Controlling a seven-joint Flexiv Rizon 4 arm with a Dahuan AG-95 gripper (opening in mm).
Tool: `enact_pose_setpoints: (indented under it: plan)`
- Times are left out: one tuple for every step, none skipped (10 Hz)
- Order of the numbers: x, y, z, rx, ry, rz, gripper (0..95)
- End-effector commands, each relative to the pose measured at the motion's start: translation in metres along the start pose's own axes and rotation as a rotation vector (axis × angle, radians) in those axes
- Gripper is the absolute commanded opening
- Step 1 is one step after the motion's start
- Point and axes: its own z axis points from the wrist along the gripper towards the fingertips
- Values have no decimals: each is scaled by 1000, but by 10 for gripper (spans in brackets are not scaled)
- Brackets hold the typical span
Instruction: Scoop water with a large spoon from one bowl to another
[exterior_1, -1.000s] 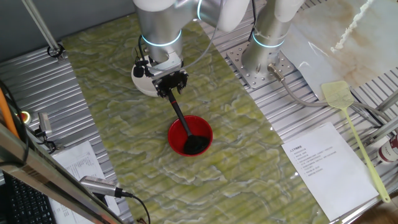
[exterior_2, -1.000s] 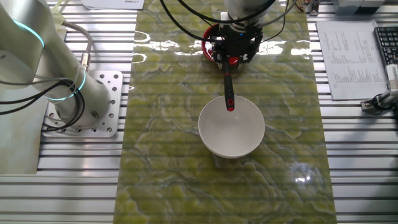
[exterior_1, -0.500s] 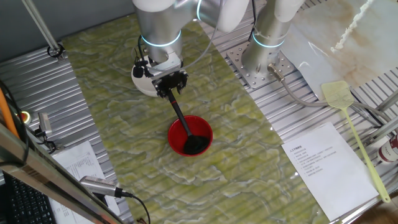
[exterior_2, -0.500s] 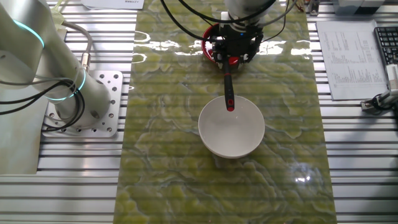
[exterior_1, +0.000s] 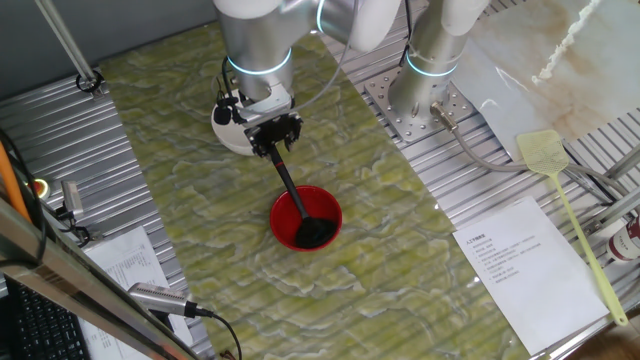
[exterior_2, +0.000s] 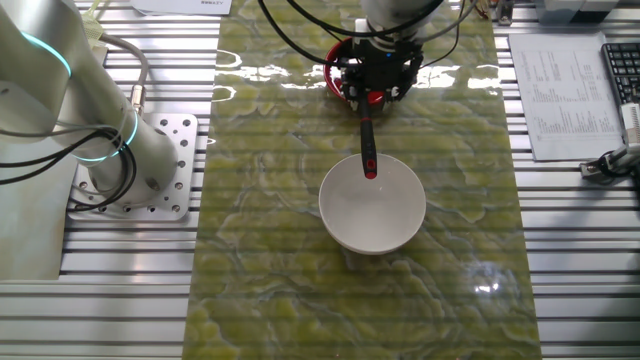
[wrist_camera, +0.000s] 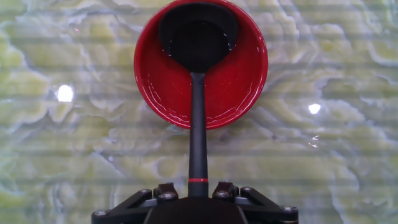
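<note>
The red bowl (exterior_1: 305, 218) sits mid-mat, filling the top of the hand view (wrist_camera: 239, 74). The large spoon (exterior_1: 292, 188) is a black ladle whose round scoop (wrist_camera: 198, 37) rests inside the red bowl at its far side. Water shows only as a faint sheen (wrist_camera: 180, 115) along the bowl's inner wall. My gripper (exterior_1: 275, 135) is shut on the upper end of the handle (wrist_camera: 198, 149), near its red ring. The white bowl (exterior_2: 372, 210) stands on the other side of the gripper (exterior_2: 372, 85), and the handle's end reaches over its rim. In one fixed view the white bowl (exterior_1: 226, 132) is mostly hidden behind the hand.
A green marbled mat (exterior_1: 180, 200) covers the table's middle. A second arm's base (exterior_1: 428, 95) is bolted beside it. A fly swatter (exterior_1: 565, 195) and a printed sheet (exterior_1: 520, 265) lie on the ribbed metal to the right. A keyboard (exterior_2: 622, 70) sits at one edge.
</note>
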Motion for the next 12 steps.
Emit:
enact_pose_setpoints:
  plan:
    - [-12,-4,37,27,43,-1,380]
    - [-12,-4,37,26,43,-2,380]
    - [-12,-4,37,26,43,-2,380]
    - [-12,-4,37,25,43,-1,380]
    - [-12,-4,37,25,42,1,380]
    - [-12,-4,37,25,40,1,380]
    - [-12,-4,37,25,37,3,380]
    - [-12,-4,37,26,48,7,380]
    - [-12,-5,38,25,52,0,380]
    - [-12,-4,39,24,55,-11,380]
    - [-11,-3,39,23,55,-25,380]
    - [-10,0,41,24,56,-29,380]
